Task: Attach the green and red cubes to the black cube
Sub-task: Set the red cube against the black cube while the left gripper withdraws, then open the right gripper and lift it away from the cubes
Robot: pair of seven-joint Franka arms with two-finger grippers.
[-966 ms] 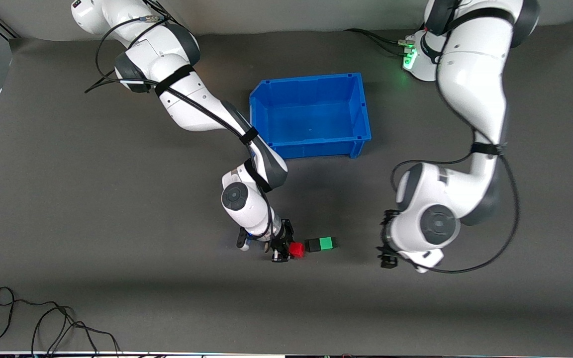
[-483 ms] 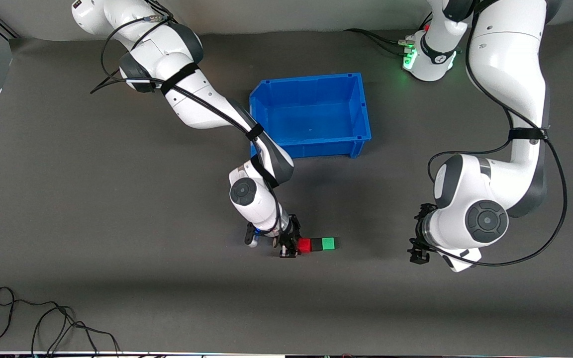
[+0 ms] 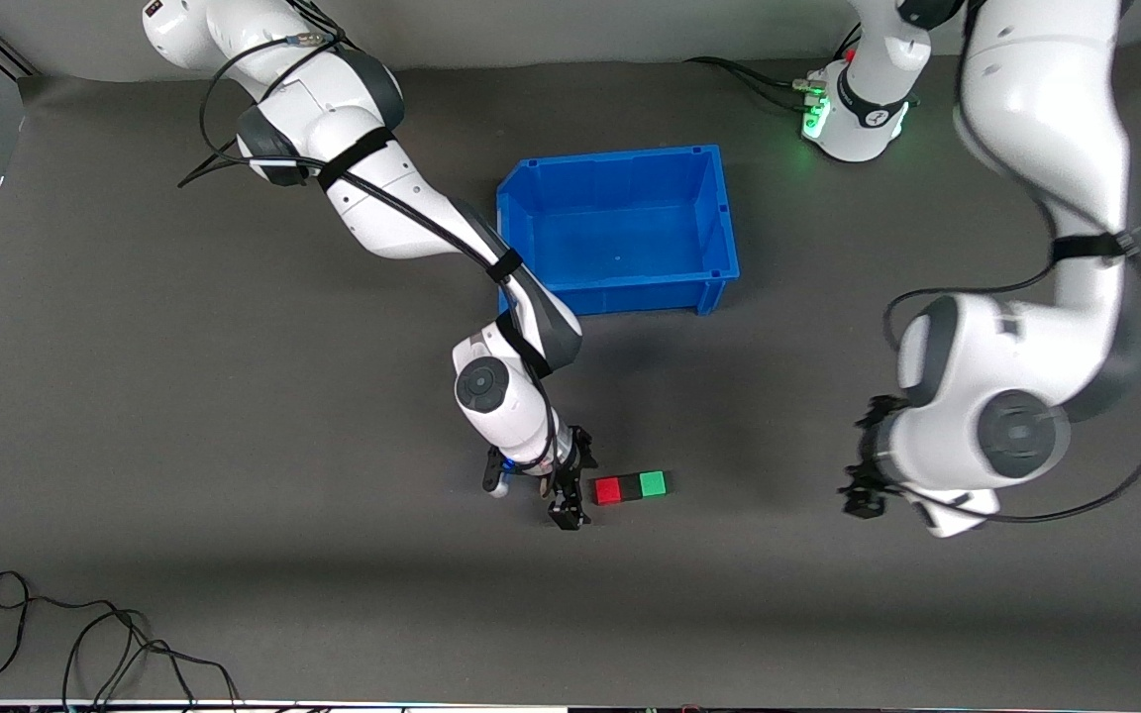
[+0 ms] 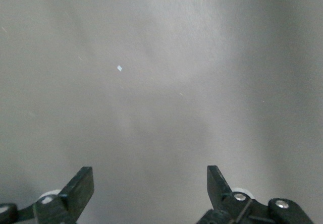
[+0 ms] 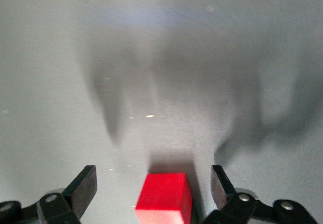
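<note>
Now that the right hand (image 3: 570,492) has spread wide, releasing the red cube (image 3: 607,490) against the black cube (image 3: 628,487), with green cube (image 3: 652,483) attached, assembly appears complete; left hand (image 3: 860,492) moves away, open, empty.

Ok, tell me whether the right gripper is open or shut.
Open: the right gripper has its fingers spread wide of the red cube, touching neither side.

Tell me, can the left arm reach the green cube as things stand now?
Probably yes. The left pincer is open, over bare mat toward the left arm's end, and nothing lies between it and the green cube. The right pincer is open at the row's red cube end.
</note>
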